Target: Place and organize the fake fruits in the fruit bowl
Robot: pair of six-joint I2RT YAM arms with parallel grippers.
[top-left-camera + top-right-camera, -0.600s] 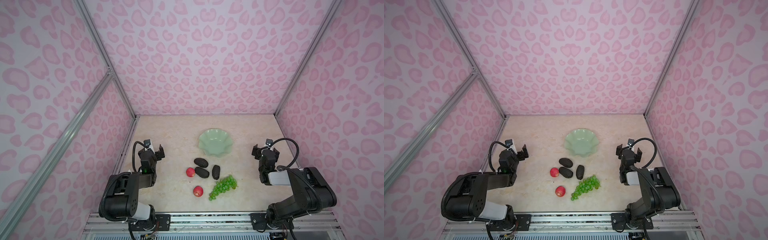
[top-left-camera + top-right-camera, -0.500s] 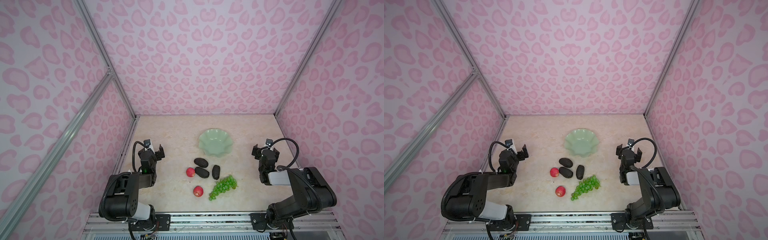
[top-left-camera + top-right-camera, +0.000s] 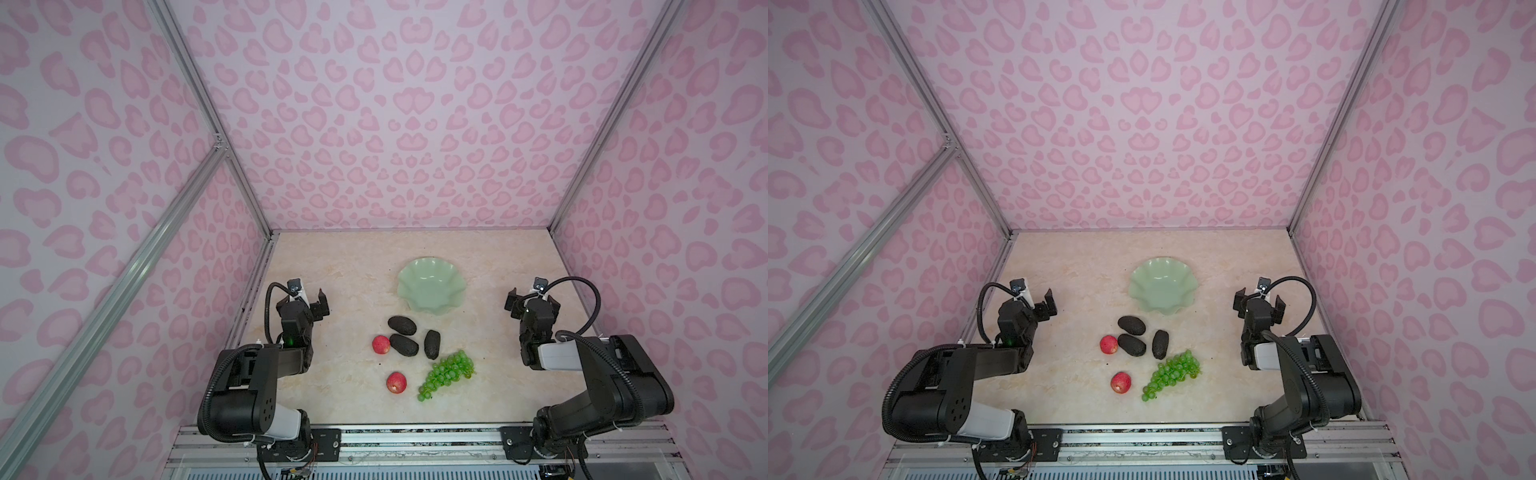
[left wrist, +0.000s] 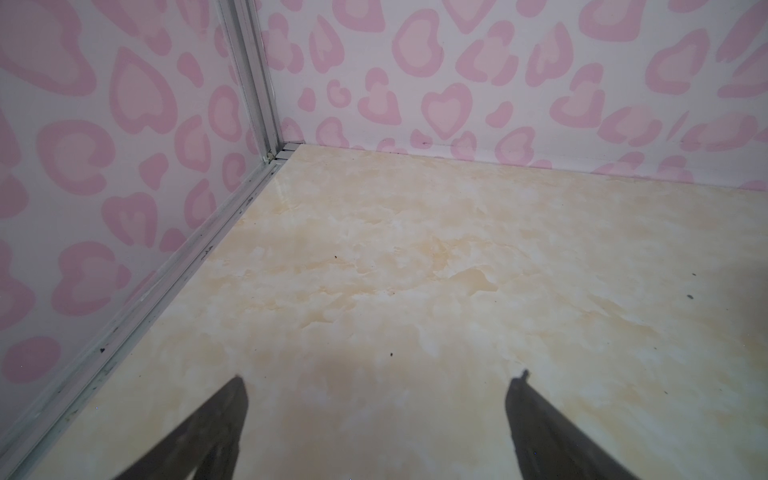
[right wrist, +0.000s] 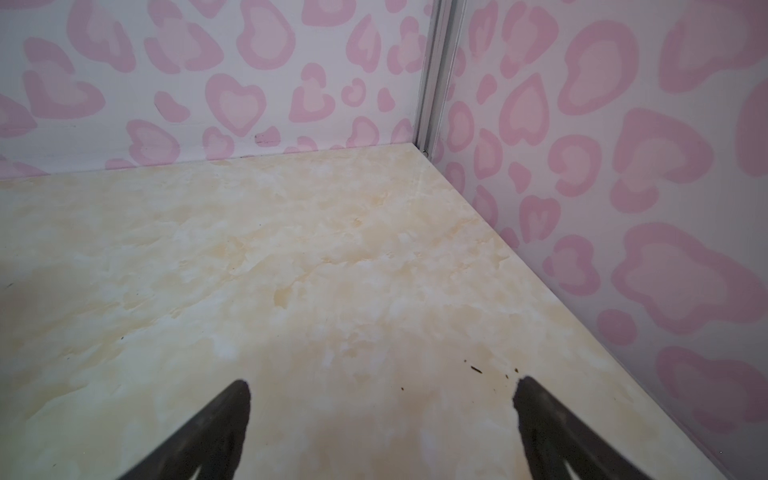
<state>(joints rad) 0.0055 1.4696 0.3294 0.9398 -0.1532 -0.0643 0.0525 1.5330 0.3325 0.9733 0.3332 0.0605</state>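
Observation:
The empty pale mint fruit bowl (image 3: 431, 283) (image 3: 1160, 286) sits mid-table toward the back. In front of it lie three dark avocado-like fruits (image 3: 402, 325) (image 3: 404, 344) (image 3: 432, 344), two red round fruits (image 3: 381, 344) (image 3: 396, 382) and a green grape bunch (image 3: 449, 372) (image 3: 1173, 372). My left gripper (image 3: 311, 301) (image 4: 380, 386) hovers open by the left wall, well left of the fruits. At the right side my right gripper (image 3: 532, 299) (image 5: 382, 390) is open too. Both wrist views show only bare table between the fingers.
Pink-patterned walls with metal frame posts (image 4: 253, 83) (image 5: 434, 75) close in the marble-look table (image 3: 353, 266) on three sides. A metal rail (image 3: 415, 444) runs along the front edge under both arm bases.

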